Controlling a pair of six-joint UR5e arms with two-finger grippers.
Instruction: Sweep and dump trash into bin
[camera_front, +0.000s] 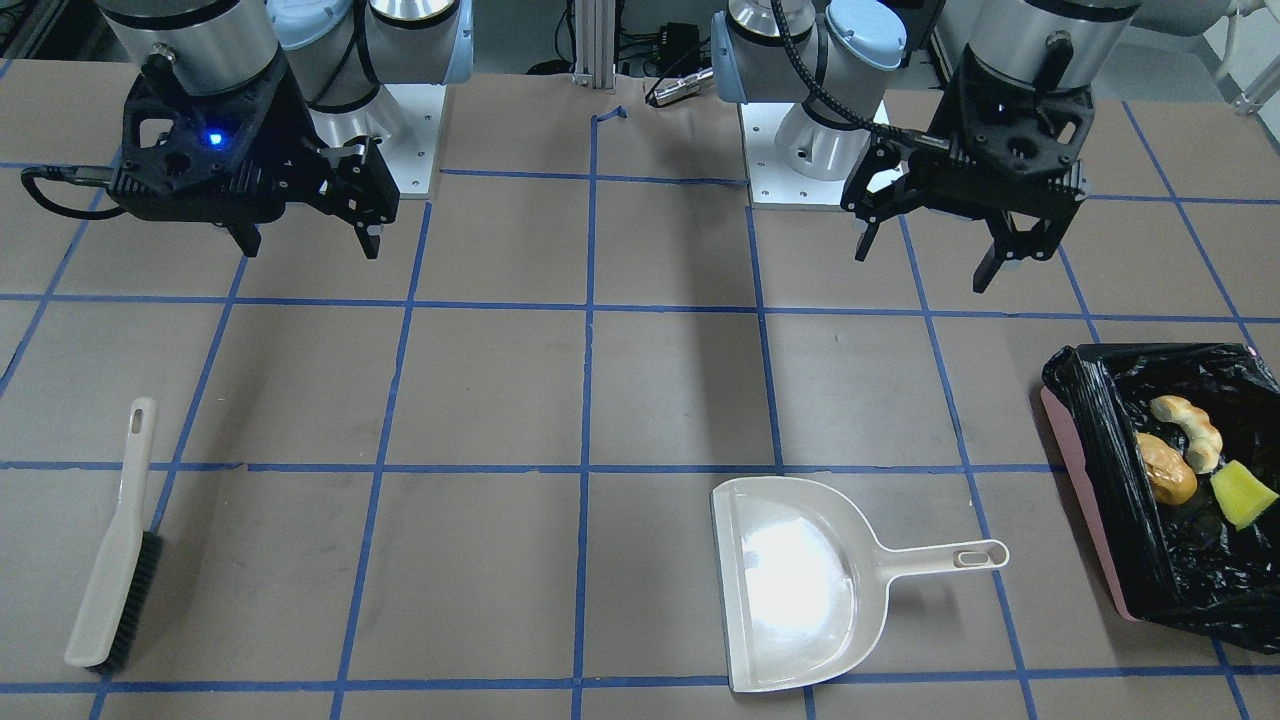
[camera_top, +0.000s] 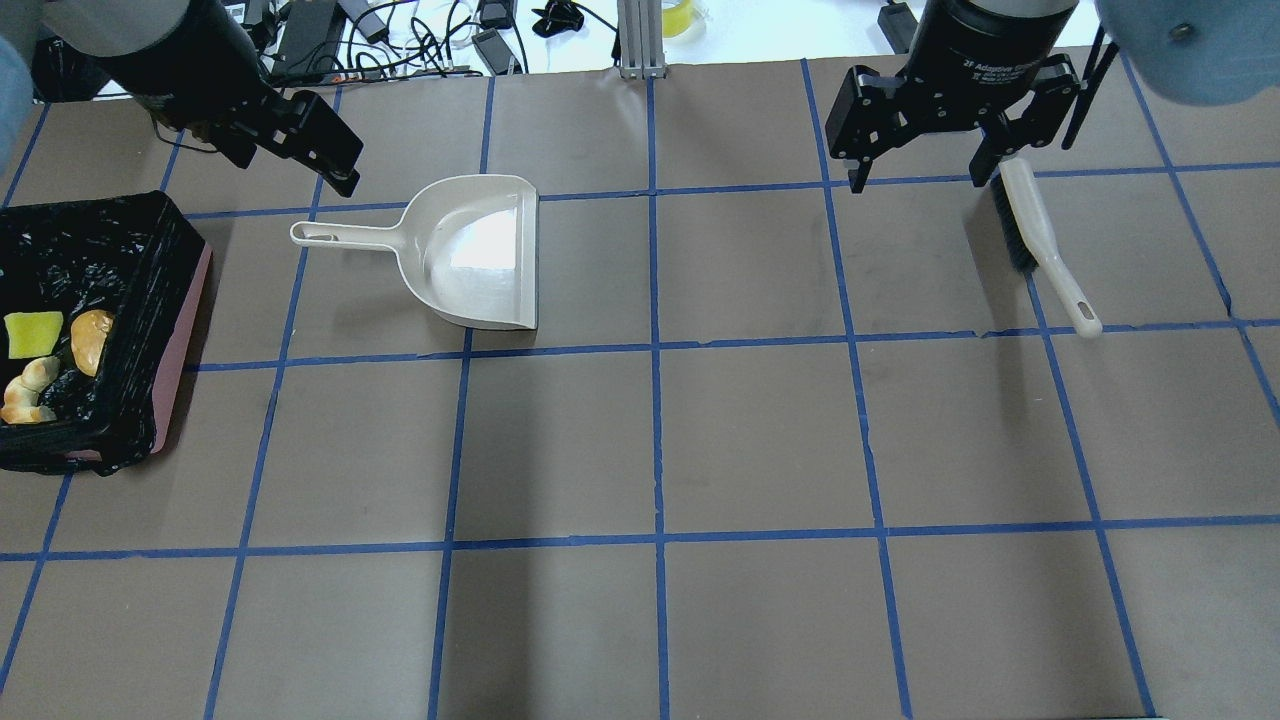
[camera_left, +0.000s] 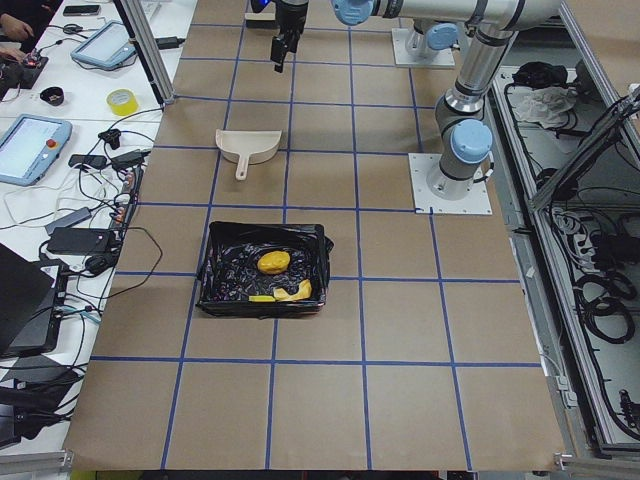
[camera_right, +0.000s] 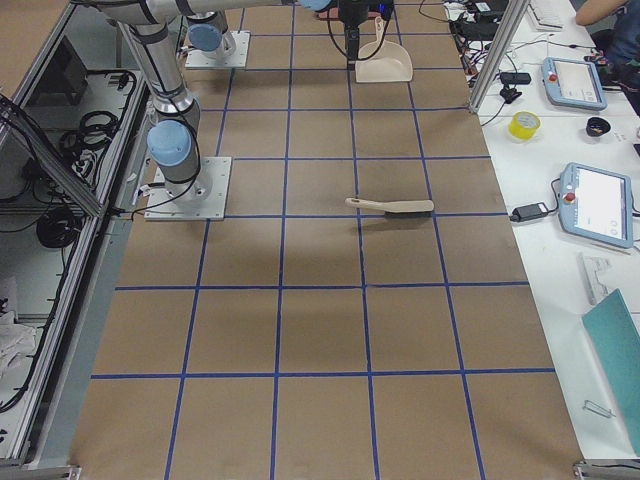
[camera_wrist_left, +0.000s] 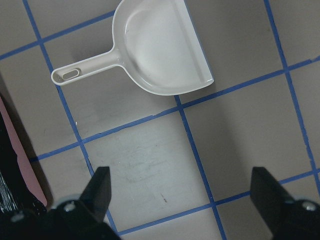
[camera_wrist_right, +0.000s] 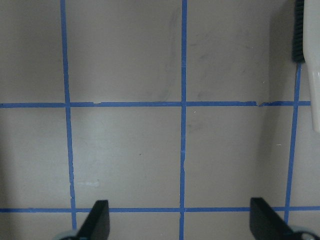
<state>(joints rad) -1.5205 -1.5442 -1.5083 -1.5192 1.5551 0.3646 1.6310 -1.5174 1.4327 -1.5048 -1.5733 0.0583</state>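
The trash lies inside the bin (camera_front: 1085, 480), a pink container lined with a black bag at the table's left end: an orange-yellow lump (camera_front: 1165, 468), a cream crescent (camera_front: 1190, 430) and a yellow sponge block (camera_front: 1243, 495). They also show in the overhead view: the lump (camera_top: 92, 340), the crescent (camera_top: 30, 395) and the sponge (camera_top: 32, 333). My left gripper (camera_front: 922, 270) is open and empty, above the table near the dustpan handle (camera_top: 335, 235). My right gripper (camera_front: 311, 250) is open and empty, above the table beside the brush (camera_top: 1040, 235).
A beige dustpan (camera_front: 800, 585) lies flat and empty between the bin and the table's middle; it also shows in the left wrist view (camera_wrist_left: 160, 45). A beige hand brush (camera_front: 115, 545) with black bristles lies on the right side. Blue tape lines grid the brown table.
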